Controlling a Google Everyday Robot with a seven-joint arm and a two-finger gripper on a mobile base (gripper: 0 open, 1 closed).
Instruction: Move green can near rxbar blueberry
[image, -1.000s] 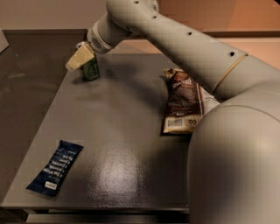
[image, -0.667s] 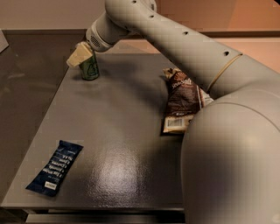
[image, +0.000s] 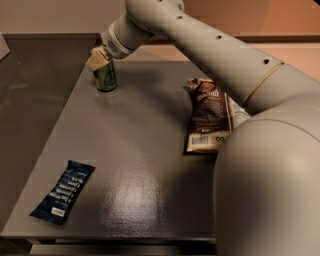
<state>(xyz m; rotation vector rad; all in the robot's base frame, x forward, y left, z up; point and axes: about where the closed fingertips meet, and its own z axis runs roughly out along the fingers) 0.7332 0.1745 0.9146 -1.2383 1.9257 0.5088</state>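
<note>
The green can (image: 106, 78) stands upright at the far left corner of the grey table (image: 140, 150). It is dark green with a pale triangular logo on its side. My gripper (image: 99, 59) is at the can's top, coming in from the upper right and covering its rim. The rxbar blueberry (image: 62, 191) is a flat dark blue wrapper with white text. It lies near the table's front left corner, far from the can.
A brown-and-cream chip bag (image: 209, 116) lies on the right side of the table. My arm (image: 215, 55) reaches across the back of the table, and its bulky lower part (image: 270, 185) hides the front right. A darker counter (image: 30, 85) lies to the left.
The gripper has shifted slightly to the right at the can's top. The can stands in about the same place. The bar and the chip bag have not moved.
</note>
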